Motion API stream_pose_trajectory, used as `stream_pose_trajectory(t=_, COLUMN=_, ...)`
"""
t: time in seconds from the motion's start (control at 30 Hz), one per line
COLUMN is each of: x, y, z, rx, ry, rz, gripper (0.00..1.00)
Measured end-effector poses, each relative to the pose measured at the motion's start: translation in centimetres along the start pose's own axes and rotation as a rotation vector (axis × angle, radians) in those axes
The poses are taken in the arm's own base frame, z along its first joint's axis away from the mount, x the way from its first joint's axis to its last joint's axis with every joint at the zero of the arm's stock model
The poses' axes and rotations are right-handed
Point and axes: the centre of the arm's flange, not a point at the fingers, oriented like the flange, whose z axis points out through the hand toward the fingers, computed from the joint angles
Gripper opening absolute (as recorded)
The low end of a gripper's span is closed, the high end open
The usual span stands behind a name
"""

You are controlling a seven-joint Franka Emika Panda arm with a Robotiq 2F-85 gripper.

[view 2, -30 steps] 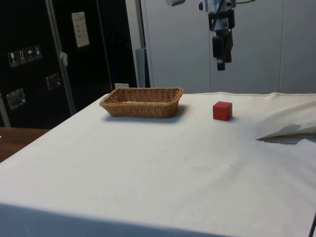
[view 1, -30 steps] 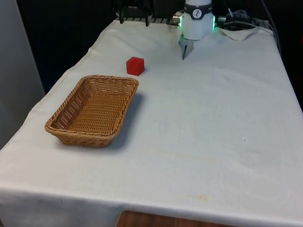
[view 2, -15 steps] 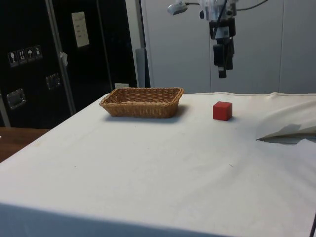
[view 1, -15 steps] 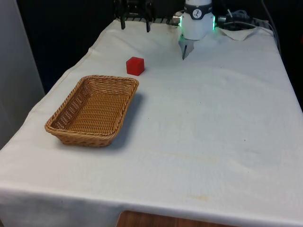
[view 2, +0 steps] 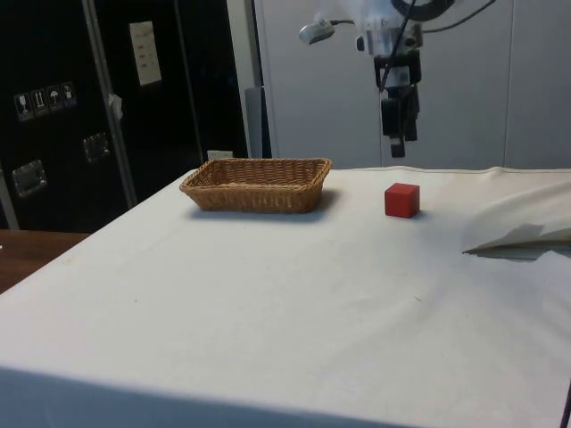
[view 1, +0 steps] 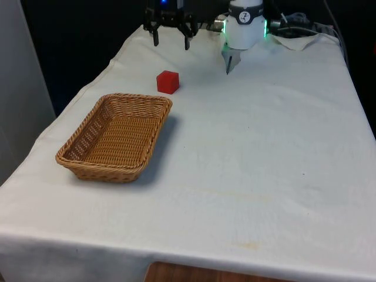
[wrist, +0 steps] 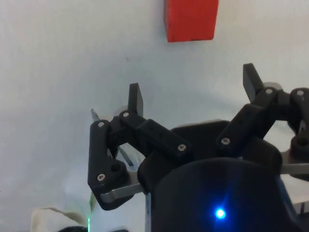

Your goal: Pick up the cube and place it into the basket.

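Note:
A red cube (view 1: 168,81) rests on the white cloth just beyond the far end of the wicker basket (view 1: 138,97). My black gripper (view 1: 171,42) hangs in the air behind the cube, open, with nothing between its fingers. From the side the gripper (view 2: 399,152) is above the cube (view 2: 401,200) with a clear gap, and the basket (view 2: 257,183) stands further along the table. In the wrist view the cube (wrist: 190,19) lies ahead of the spread fingertips (wrist: 136,98), untouched by the gripper (wrist: 193,89).
A crumpled fold of white cloth (view 1: 299,40) lies at the table's far end on the front view's right, and it shows in the side view as a raised fold (view 2: 526,236). The table's edges drop off close to the basket.
The gripper has come down and into the front view, ending lower above the cube. Cube and basket have not moved.

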Motion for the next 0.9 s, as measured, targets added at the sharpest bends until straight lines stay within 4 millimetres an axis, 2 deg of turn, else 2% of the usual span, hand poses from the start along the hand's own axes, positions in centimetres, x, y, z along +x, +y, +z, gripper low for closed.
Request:
stream_pose_trajectory(t=0.43, x=1.0, y=-0.6, z=2.1, rx=-0.018, ry=-0.009, rz=0.007, gripper=1.00)
stream_pose_trajectory(t=0.9, x=0.6, y=1.0, z=3.1, rx=0.017, ry=-0.014, rz=0.009, gripper=1.00)
